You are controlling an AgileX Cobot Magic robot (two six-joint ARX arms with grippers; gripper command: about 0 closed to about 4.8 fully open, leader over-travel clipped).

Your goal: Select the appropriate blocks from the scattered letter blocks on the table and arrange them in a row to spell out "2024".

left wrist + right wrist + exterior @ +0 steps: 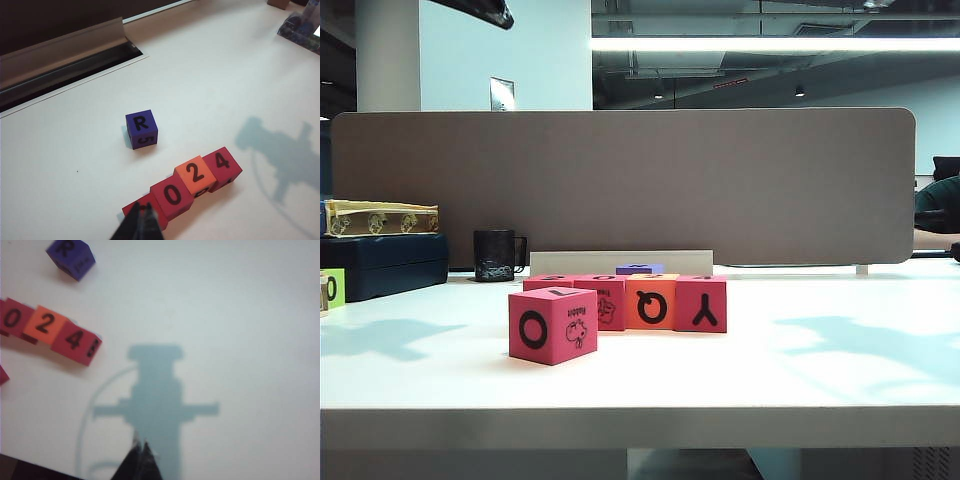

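Pinkish-red and orange blocks (196,175) aligned in a row on tabletop (225,75), reading 0-2-4 from above. Left end effector (144,215) closed, empty, above row's end. Right end effector (140,447) closed, empty, well apart from row.

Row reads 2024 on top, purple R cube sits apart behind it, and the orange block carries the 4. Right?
Not quite. In the left wrist view the orange block carries the second 2; the 4 is on the red end block. The rest holds: the purple R cube sits apart from the row.

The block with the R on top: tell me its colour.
Purple block, clearest in the left wrist view.
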